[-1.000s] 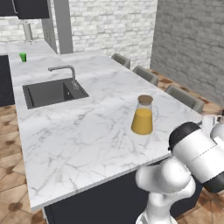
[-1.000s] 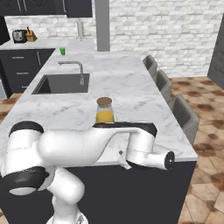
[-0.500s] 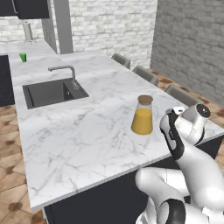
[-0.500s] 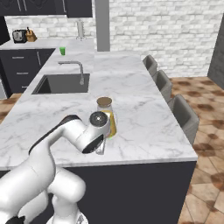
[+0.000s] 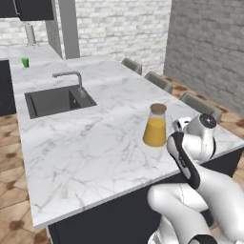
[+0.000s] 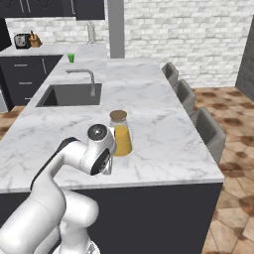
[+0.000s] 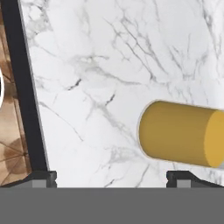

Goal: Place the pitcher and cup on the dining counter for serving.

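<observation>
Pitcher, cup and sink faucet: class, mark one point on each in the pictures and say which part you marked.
pitcher (image 5: 155, 132): left base view, on the orange liquid in its glass body.
cup (image 5: 25, 62): left base view, on its green side wall.
sink faucet (image 6: 92, 82): right base view, on its upright stem.

Even, bright, diffuse light covers the rendered kitchen, with no visible lamp and no glare. The long white grey-veined marble dining counter (image 5: 95, 143) shows barely any cast shadow, only faint shading beside the clear glass pitcher of orange liquid (image 6: 120, 134). All pictures look slightly soft and low in detail, without edge distortion.
</observation>
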